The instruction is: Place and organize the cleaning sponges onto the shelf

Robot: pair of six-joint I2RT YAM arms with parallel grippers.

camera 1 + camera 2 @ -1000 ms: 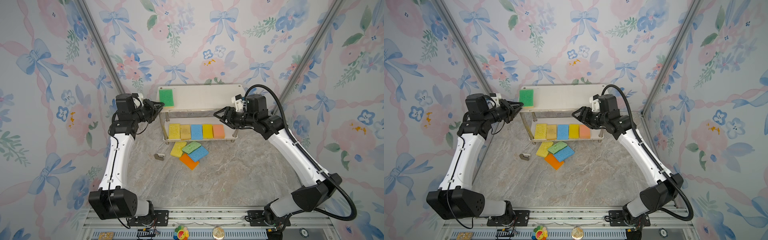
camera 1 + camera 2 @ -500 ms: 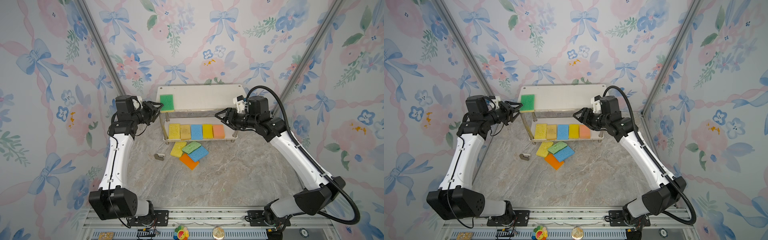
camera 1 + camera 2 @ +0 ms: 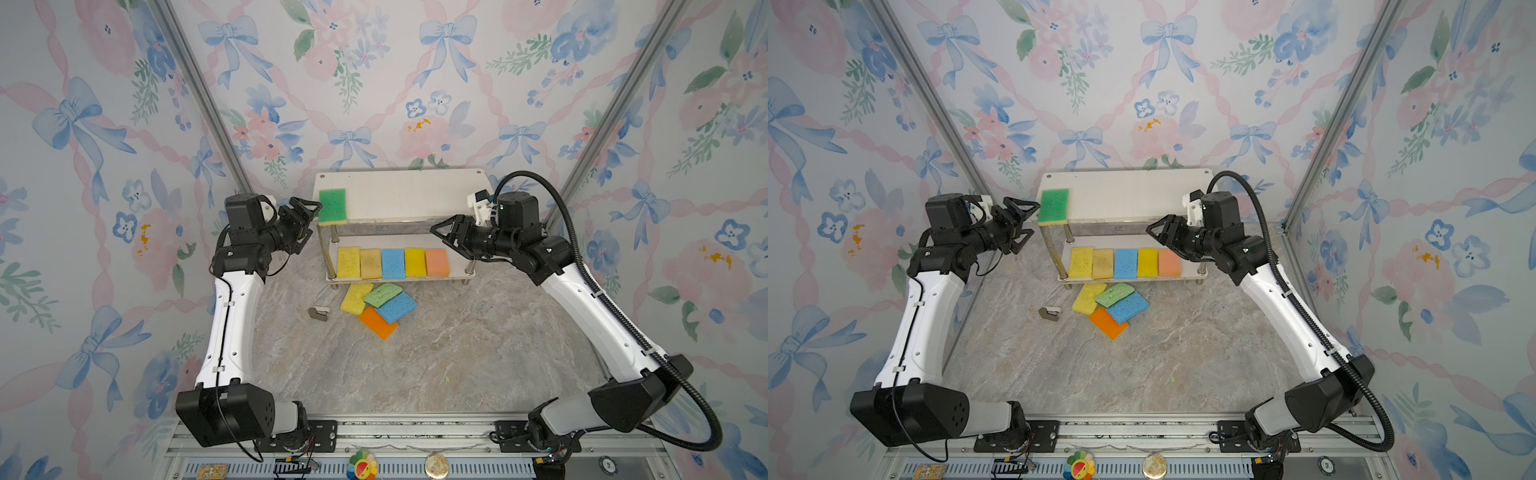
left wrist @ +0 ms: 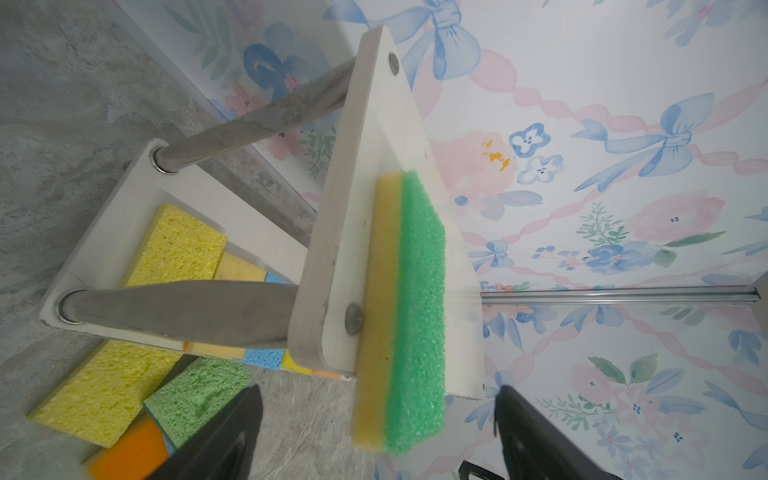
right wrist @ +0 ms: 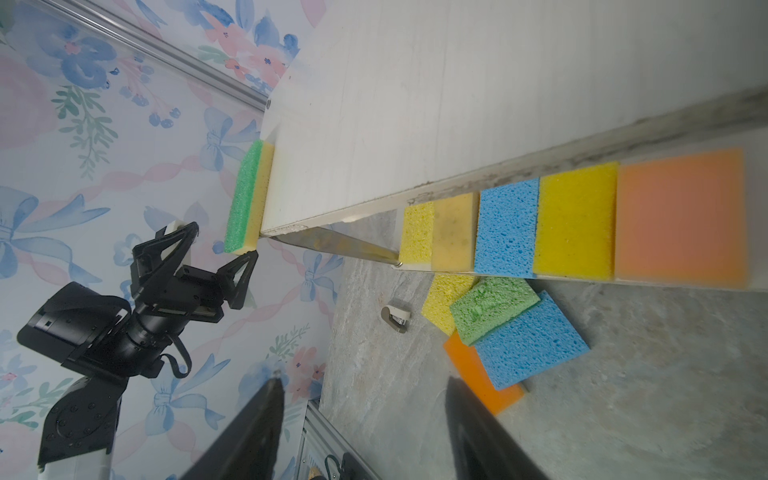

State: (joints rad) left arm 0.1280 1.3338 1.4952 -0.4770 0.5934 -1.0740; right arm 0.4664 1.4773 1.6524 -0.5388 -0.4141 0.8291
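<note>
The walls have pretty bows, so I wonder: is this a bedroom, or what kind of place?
Probably a robot practice booth, not a bedroom: a left arm and right arm bolted to a metal rail, bow wallpaper between metal bars, and a small shelf with sponges.

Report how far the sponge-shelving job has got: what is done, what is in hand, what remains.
Done: a row of five sponges lines the lower board of the shelf; the green sponge lies on the top board's left end. In hand: nothing: left gripper open beside that sponge, right gripper open, empty. Left: the yellow sponge, light green sponge, blue sponge and orange sponge heaped on the table.
</note>
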